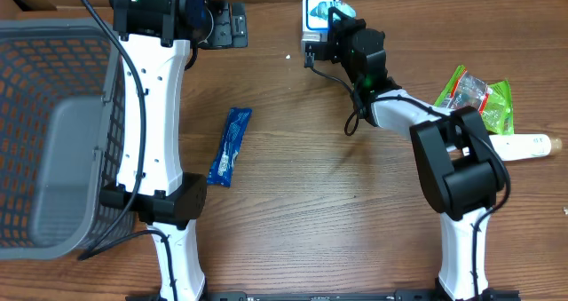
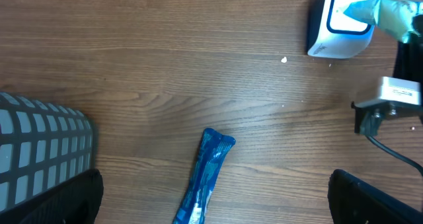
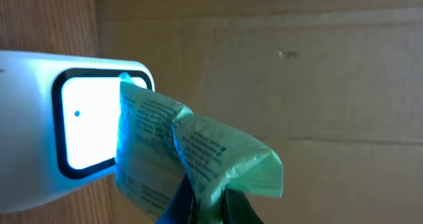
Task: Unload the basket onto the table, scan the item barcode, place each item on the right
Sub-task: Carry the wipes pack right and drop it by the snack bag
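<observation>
Pale green film is clamped between the closed jaws of the right pincer (image 3: 208,207), which grips the lower edge of a crumpled packet (image 3: 198,151). The packet's printed face is turned toward the scanner (image 3: 30,78), and its upper corner overlaps the right edge of the lit window; whether the two touch cannot be told from the right wrist view. The scanner is a white unit with a dark-framed, glowing window, standing at the far edge of the wooden surface (image 1: 311,203), a little right of centre. Right arm extended toward it from the near right. The left pincer (image 1: 224,26) is held at the far left of centre, jaws spread to full width and holding nothing; its dark fingers (image 2: 73,197) show only at the bottom corners of the left wrist view. Below it, a blue wrapper (image 1: 230,146) lies flat on the surface, well apart from the scanner. A grey mesh basket (image 1: 53,132) occupies the left edge. At the right edge lie green packs (image 1: 477,101), with a white tube (image 1: 524,146) just beside them.
</observation>
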